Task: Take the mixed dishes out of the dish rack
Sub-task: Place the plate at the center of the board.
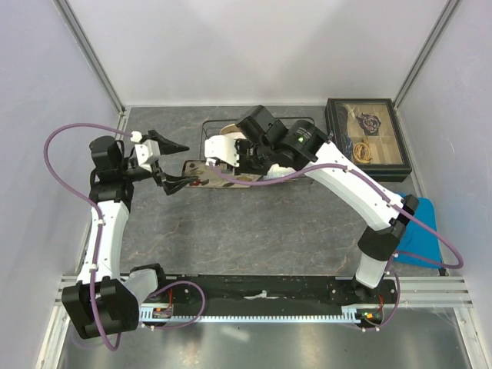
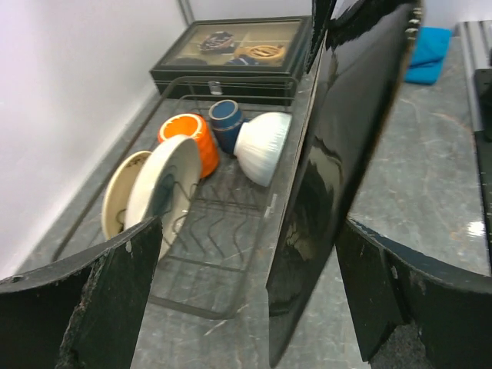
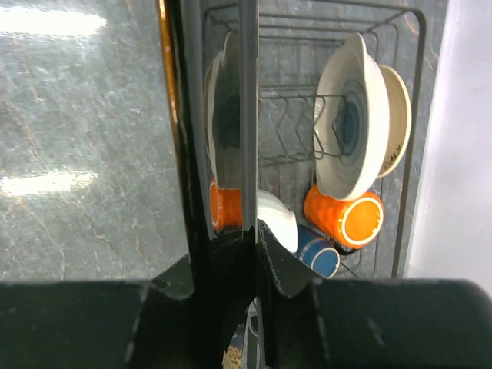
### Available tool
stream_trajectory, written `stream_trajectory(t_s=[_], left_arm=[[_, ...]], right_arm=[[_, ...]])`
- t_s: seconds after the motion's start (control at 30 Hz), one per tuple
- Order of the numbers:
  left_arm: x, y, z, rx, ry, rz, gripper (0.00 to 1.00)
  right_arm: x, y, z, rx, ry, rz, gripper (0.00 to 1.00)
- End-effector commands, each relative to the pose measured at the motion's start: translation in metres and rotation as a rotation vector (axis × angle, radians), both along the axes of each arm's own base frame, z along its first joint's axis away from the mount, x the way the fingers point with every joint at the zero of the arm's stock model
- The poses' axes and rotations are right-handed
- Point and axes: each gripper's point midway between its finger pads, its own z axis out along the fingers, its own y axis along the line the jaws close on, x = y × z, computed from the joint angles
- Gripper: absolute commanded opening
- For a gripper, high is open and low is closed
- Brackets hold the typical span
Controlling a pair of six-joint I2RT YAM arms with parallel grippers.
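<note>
My right gripper [image 3: 250,246] is shut on the square plate [image 3: 247,115], which shows edge-on with a glossy dark face. In the top view the plate [image 1: 206,175] hangs at the left end of the dish rack [image 1: 209,129]. My left gripper [image 2: 246,307] is open around the plate's [image 2: 346,154] other end, which stands nearer the right finger [image 2: 392,300]. In the rack [image 2: 223,307] are the round pale plate [image 2: 165,192], cream bowl [image 2: 115,200], orange cup [image 2: 192,138], dark blue mug [image 2: 227,123] and white bowl [image 2: 261,146].
A black glass-lidded box of trinkets [image 1: 367,138] stands right of the rack, against the back wall. A blue cloth [image 1: 419,227] lies by the right arm. White walls close in the table on three sides.
</note>
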Motion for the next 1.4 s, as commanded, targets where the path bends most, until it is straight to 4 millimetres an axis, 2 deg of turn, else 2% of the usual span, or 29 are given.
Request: stream_trajectory(t_s=[0.0,0.1,0.43,0.7,0.9,1.07,1.13,1.17,1.23,1.37], left_arm=[[-0.019,-0.006,0.01,-0.007,-0.045,-0.099,0.99],[-0.026,-0.008,0.006,-0.014,-0.044,-0.123,0.97],[-0.036,-0.011,-0.004,-0.014,-0.033,-0.127,0.66],[-0.04,-0.015,-0.01,-0.019,-0.005,-0.142,0.59],[-0.042,-0.017,-0.013,-0.016,0.0,-0.145,0.48],[-0.043,-0.017,-0.012,-0.018,0.007,-0.147,0.32],[-0.043,-0.017,-0.012,-0.016,0.006,-0.145,0.21],[-0.044,-0.017,-0.013,-0.015,0.009,-0.143,0.19],[-0.044,-0.017,-0.013,-0.012,0.0,-0.143,0.03],[-0.048,-0.018,-0.014,-0.018,0.007,-0.15,0.02]], right_arm=[[-0.01,0.015,0.081,0.247,-0.132,0.04,0.0],[-0.013,0.019,0.08,0.248,-0.126,0.051,0.0],[-0.016,0.026,0.072,0.233,-0.11,0.069,0.0],[-0.02,0.035,0.067,0.23,-0.095,0.085,0.0],[-0.02,0.04,0.062,0.219,-0.091,0.086,0.0],[-0.019,0.04,0.063,0.219,-0.096,0.083,0.0],[-0.019,0.04,0.062,0.215,-0.1,0.08,0.0],[-0.018,0.04,0.063,0.216,-0.101,0.079,0.0],[-0.018,0.039,0.061,0.212,-0.098,0.077,0.0],[-0.018,0.04,0.059,0.207,-0.094,0.078,0.01]])
